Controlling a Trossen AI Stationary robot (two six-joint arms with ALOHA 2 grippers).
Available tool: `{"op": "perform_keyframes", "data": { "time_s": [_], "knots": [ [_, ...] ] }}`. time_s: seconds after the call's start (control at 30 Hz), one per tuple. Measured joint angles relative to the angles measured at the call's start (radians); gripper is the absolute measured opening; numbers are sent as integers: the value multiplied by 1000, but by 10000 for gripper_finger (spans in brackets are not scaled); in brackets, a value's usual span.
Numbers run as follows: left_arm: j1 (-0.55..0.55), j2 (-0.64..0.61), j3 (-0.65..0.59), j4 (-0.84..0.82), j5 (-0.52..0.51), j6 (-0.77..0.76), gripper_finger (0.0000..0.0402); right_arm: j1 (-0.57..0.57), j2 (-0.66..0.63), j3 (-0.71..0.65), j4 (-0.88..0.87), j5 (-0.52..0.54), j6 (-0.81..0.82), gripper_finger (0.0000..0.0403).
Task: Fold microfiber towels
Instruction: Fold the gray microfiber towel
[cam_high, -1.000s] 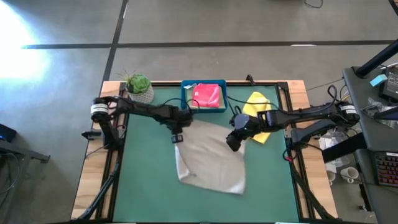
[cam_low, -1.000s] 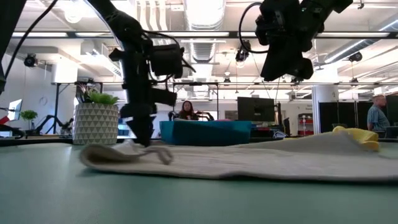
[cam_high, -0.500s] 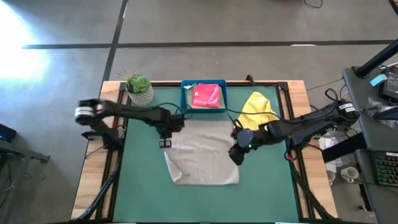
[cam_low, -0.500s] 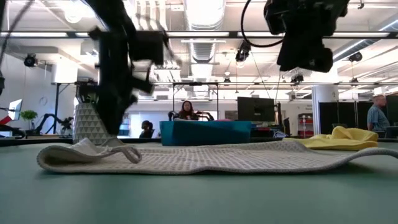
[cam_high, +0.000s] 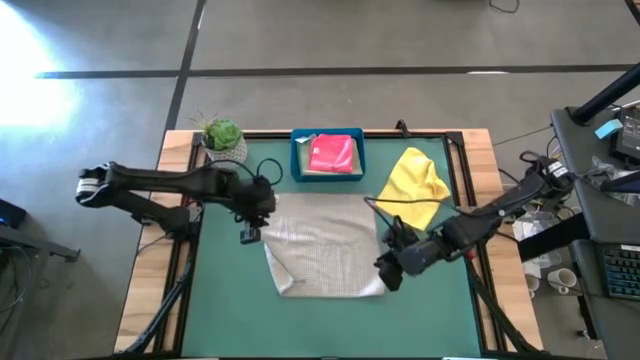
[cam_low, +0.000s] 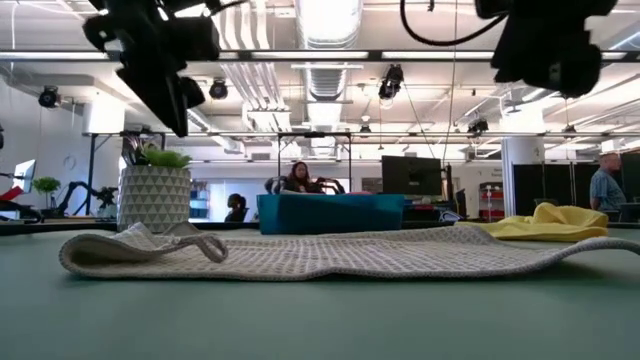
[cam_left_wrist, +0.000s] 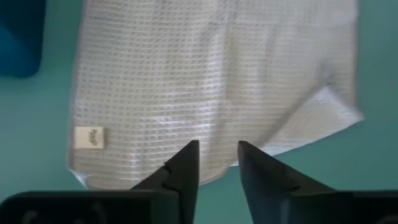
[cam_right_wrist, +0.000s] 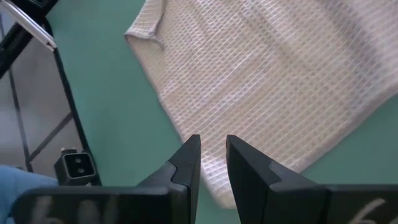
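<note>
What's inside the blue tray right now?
A pink towel lies in the blue tray, covering most of its floor. A sliver of something beige peeks out at its left edge. Whatever else lies under the pink one is hidden.

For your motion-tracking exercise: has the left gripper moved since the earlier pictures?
Yes. The left gripper has shifted toward the table's left edge and off the grey towel, away from the blue tray.

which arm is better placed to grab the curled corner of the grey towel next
Probably the left. The light grey waffle-weave microfiber towel has its curled corner on the left side, and the left gripper hangs just off that edge. The right gripper is by the opposite side.
</note>
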Motion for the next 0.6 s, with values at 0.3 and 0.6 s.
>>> {"op": "perform_keyframes", "data": {
  "time_s": [0.3, 0.6],
  "knots": [
    [-76, -15, 7, 5, 77, -83, 200, 122, 0, 4, 80, 148, 45, 68],
    [-278, 49, -2, 151, 86, 23, 212, 147, 0, 8, 70, 157, -71, 68]
  ]
}}
